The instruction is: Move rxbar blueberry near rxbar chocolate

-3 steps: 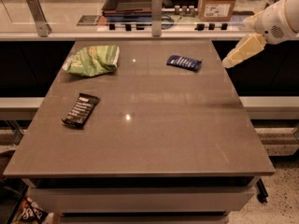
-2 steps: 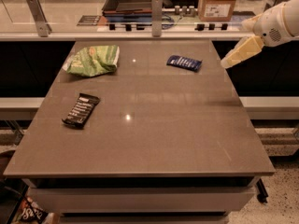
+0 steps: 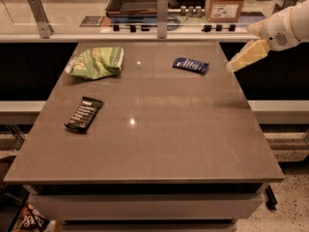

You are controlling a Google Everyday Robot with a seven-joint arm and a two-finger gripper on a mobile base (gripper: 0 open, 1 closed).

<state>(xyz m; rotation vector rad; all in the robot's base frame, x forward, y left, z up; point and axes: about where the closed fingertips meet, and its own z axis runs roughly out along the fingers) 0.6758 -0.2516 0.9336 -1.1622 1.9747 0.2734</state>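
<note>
Table (image 3: pixel 159 144): large grey-brown top, fills most of the view, glossy, with two light spots reflected on it.

Robot arm (image 3: pixel 286 27): white, enters from the upper right edge, beyond the table's far right corner.

Cardboard box (image 3: pixel 226 4): on the counter behind the table, white label facing forward.

Green chip bag (image 3: pixel 95 62): crumpled, lying on the far left part of the table.

Gripper (image 3: pixel 231 65): cream-yellow, angled down and to the left, up in the air at the table's right edge near the far corner. Open or closed: cannot tell. Nothing seen in its hold; touching no object.

rxbar chocolate (image 3: pixel 84 114): black wrapper, flat on the left side of the table, nearer than the chip bag, set at a slant.

rxbar blueberry (image 3: pixel 190 65): dark blue wrapper, flat on the far right part of the table, near the gripper but apart from it, well apart from the rxbar chocolate.
</note>
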